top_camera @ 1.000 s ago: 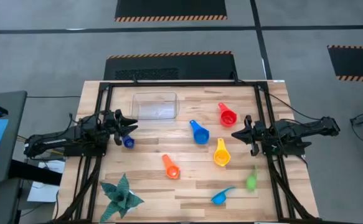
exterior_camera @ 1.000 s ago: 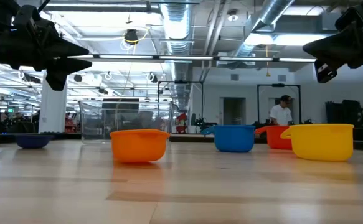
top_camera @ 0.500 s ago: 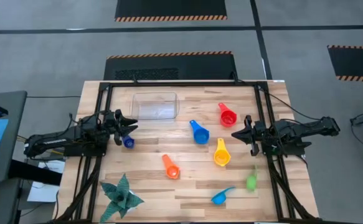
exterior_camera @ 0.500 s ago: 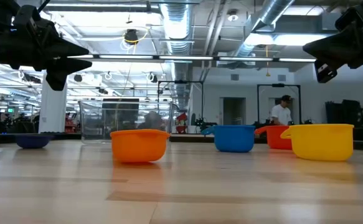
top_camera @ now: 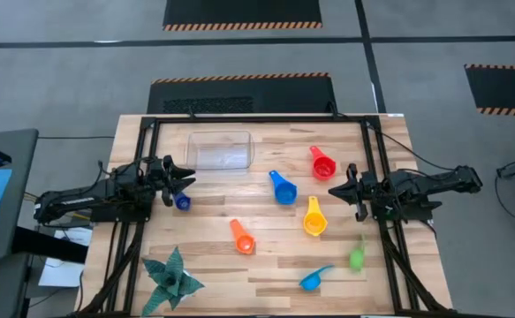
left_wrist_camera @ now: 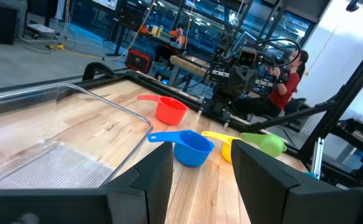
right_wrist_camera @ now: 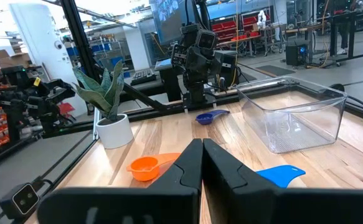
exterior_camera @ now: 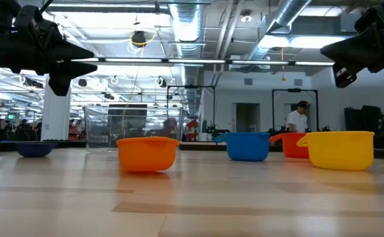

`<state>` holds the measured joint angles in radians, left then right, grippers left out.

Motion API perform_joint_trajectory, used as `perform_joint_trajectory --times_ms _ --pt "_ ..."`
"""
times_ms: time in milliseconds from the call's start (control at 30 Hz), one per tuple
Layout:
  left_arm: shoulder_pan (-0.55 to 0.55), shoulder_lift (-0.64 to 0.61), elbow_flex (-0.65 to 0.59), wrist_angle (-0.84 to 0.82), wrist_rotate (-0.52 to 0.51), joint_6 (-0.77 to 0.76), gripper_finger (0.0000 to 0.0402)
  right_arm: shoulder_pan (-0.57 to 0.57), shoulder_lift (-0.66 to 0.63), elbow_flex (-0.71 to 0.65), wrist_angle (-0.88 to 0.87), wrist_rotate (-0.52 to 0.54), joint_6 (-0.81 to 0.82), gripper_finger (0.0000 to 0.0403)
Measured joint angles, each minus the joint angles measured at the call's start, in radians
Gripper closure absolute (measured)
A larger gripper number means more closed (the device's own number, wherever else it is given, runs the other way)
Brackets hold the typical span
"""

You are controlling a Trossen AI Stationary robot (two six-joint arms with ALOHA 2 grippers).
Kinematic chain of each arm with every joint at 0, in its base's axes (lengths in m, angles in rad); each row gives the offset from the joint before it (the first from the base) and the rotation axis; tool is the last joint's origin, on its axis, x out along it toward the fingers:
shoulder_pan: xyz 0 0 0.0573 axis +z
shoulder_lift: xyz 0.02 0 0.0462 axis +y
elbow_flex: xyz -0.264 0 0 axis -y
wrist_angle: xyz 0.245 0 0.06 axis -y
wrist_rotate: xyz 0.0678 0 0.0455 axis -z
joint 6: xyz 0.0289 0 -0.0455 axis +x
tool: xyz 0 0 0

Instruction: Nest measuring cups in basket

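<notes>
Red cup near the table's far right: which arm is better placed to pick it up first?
Probably the right. The right gripper hovers shut just beside the red cup, while the left gripper hangs open across the table, near the basket.

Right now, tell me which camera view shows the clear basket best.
The right wrist view: the basket stands whole and close, walls and empty inside plain. The high view shows its full outline from above, but small. The low view shows it behind the orange cup, partly hidden. The left wrist view shows only part of it.
</notes>
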<state>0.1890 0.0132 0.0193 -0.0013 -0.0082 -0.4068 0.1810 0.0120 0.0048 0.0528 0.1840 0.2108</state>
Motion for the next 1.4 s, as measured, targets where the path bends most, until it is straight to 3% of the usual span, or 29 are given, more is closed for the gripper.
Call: perform_joint_trajectory --times_ms 767,967,1133,1400 --pt "0.000 0.000 0.000 0.000 0.000 0.006 0.0249 0.000 0.000 0.000 0.000 0.000 0.000 0.0369" --pt "0.000 0.000 0.000 0.000 -0.006 0.251 0.0249 0.000 0.000 0.000 0.000 0.000 -0.005 0.0369" --pt "0.000 0.000 0.000 0.003 -0.008 0.346 0.0249 0.000 0.000 0.000 0.000 0.000 0.000 0.0369" --pt "0.000 0.000 0.000 0.012 0.003 -0.058 0.0249 0.000 0.000 0.000 0.059 0.004 0.165 0.0369"
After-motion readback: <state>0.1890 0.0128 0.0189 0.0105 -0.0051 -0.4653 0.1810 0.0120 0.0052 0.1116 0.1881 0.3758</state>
